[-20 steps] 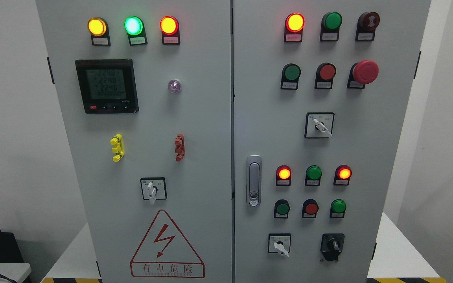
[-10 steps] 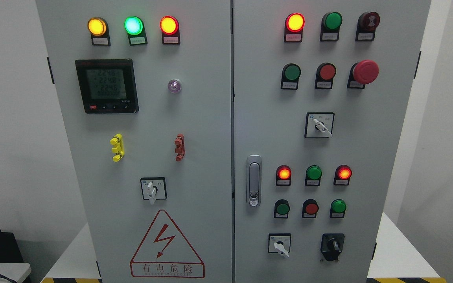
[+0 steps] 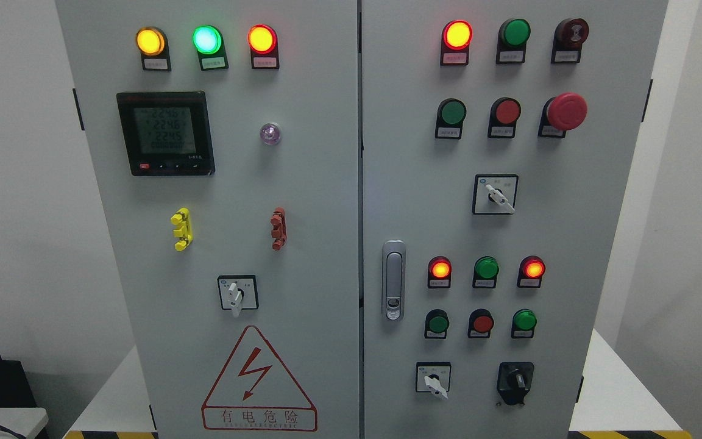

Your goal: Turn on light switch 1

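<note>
Our count of the controls on the two-door cabinet (image 3: 326, 183)

We count six lit lamps: one amber (image 3: 150, 41), one green (image 3: 206, 39) and four red, the first at (image 3: 261, 38). We see seven unlit round buttons, five green and two red, one red mushroom button (image 3: 566, 111), three white-handled rotary switches, the first at (image 3: 237, 294), one black knob (image 3: 515, 380), one meter (image 3: 165, 133) and one door handle (image 3: 393, 280).
</note>
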Robot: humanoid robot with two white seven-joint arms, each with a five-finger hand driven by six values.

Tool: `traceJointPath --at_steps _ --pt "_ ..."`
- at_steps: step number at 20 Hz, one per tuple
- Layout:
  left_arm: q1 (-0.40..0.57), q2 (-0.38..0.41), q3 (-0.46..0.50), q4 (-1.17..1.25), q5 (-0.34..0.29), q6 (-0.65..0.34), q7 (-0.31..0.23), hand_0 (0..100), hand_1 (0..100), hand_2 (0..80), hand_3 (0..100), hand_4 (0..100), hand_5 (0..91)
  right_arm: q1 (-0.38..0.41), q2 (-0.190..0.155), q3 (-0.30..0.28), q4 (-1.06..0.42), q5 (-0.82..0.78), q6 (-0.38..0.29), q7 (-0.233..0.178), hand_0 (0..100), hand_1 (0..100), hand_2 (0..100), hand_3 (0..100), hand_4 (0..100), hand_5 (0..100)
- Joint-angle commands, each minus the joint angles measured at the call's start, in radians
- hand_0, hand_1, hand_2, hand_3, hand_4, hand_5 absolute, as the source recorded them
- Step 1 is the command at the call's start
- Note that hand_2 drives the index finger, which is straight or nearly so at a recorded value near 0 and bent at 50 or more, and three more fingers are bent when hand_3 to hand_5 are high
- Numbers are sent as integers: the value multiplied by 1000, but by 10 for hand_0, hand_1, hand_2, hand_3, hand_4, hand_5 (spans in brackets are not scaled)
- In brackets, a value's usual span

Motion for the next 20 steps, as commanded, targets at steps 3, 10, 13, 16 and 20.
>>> traceJointPath --at_steps 3,10,13,16,20 --pt "-10 20 -160 -300 8 18 -2 290 0 465 822 939 844 0 0 0 0 -17 0 0 120 389 0 0 0 0" --pt "-18 8 -303 -403 -4 47 19 270 0 453 812 925 842 0 0 0 0 -17 0 0 120 389 0 0 0 0" --pt "-32 6 -358 -418 -60 51 39 252 0 449 807 918 843 0 0 0 0 -17 0 0 120 389 0 0 0 0" --pt "-36 -7 -413 -421 -140 51 45 198 0 438 801 909 843 0 0 0 0 -17 0 0 120 389 0 0 0 0" --pt "-64 -40 -507 -424 -169 111 120 163 0 427 788 896 841 0 0 0 0 -18 0 0 120 389 0 0 0 0"
